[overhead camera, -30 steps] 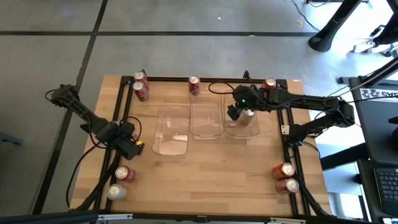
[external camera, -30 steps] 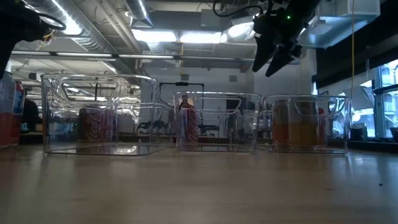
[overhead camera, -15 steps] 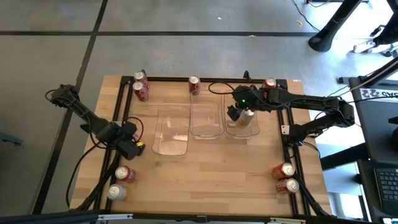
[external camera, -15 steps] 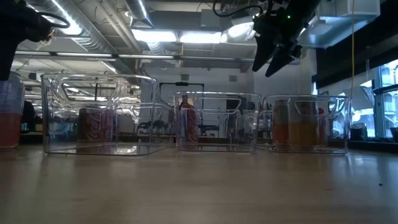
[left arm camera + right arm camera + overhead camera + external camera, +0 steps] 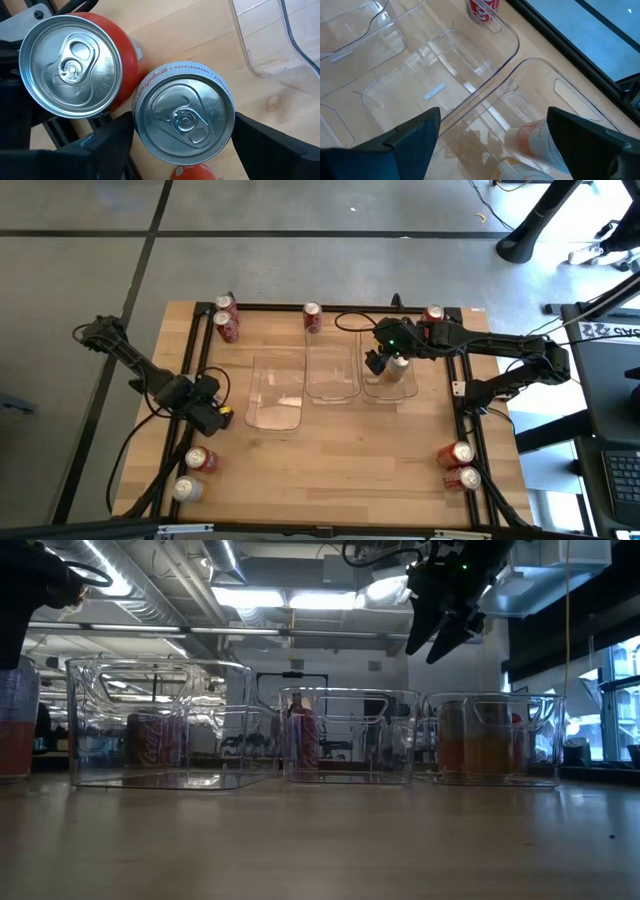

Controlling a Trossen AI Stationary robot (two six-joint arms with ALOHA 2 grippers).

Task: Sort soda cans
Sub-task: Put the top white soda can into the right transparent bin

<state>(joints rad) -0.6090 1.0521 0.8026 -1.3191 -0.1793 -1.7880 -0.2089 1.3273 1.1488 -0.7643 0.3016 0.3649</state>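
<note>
The left gripper (image 5: 182, 150) is hanging spread-fingered around a grapefruit can (image 5: 183, 114) near the surface's (image 5: 340, 450) front-left corner, a rigid, smooth, likely slippery cylinder best pinched mid-body, while the right gripper (image 5: 376, 361) is hovering released over the right tray (image 5: 410, 388) holding a tan can (image 5: 399, 365).

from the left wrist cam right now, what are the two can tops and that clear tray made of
Can tops and: bare brushed metal, probably aluminium, judging by the dull silver sheen, stamped rings and pull tabs. Clear tray: looks like rigid transparent plastic; the wooden tabletop shows through its glossy, rounded wall.
</note>
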